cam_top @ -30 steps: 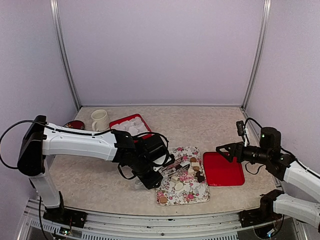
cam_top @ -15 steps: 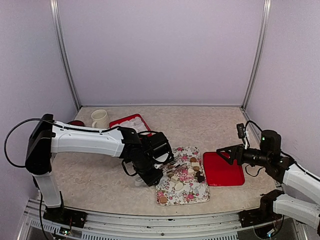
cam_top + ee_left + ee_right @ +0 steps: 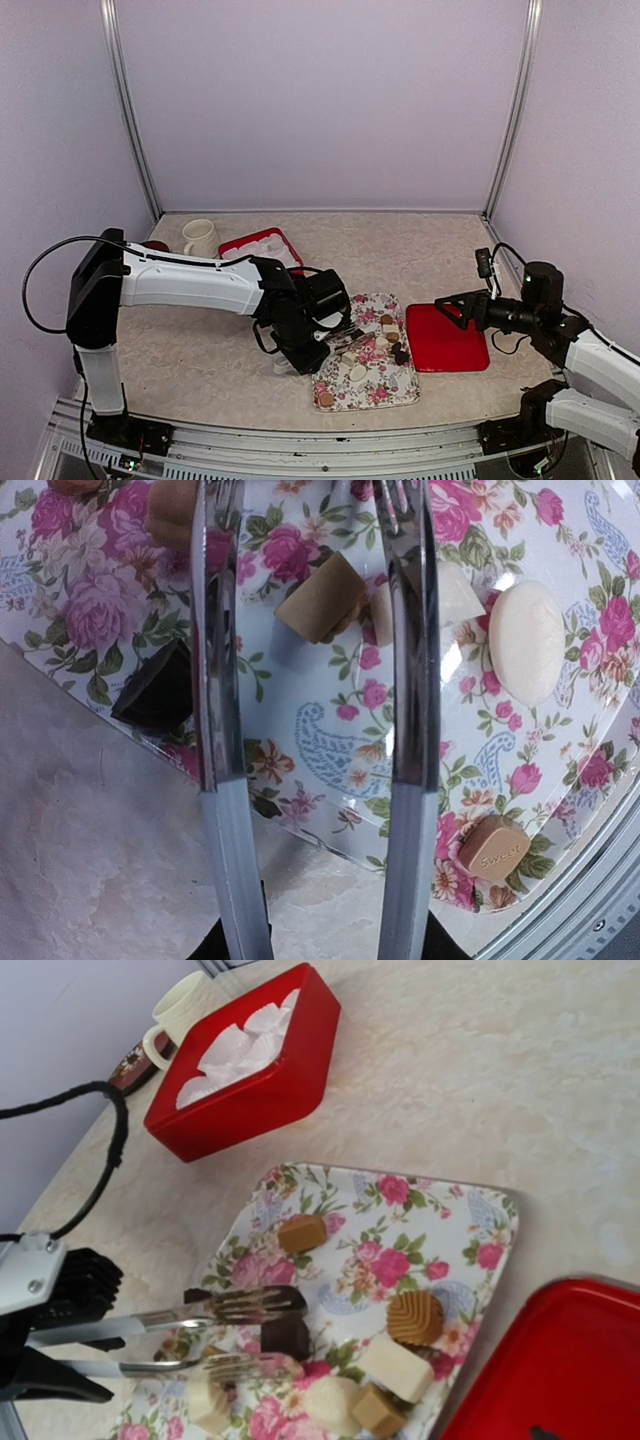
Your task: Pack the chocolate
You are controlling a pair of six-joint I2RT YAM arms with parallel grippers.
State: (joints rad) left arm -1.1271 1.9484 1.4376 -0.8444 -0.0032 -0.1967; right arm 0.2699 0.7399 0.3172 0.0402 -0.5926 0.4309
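Chocolate pieces lie on the floral tray: a dark brown one, a tan ridged round, a cream block, a cream oval and a tan piece stamped "Sweet". My left gripper is shut on metal tongs, whose forked ends stand apart low over the tray. The dark brown piece sits between them; contact cannot be told. A tan block lies between the tong arms. My right gripper hangs open above the red lid.
The red box with its white crinkled liner stands behind the tray, with a cream mug and a dark red item beside it at the back left. The red lid lies right of the tray.
My left arm has swung right and forward, carrying the tongs further over the tray, and the tong arms have closed in slightly. The right arm has barely moved.
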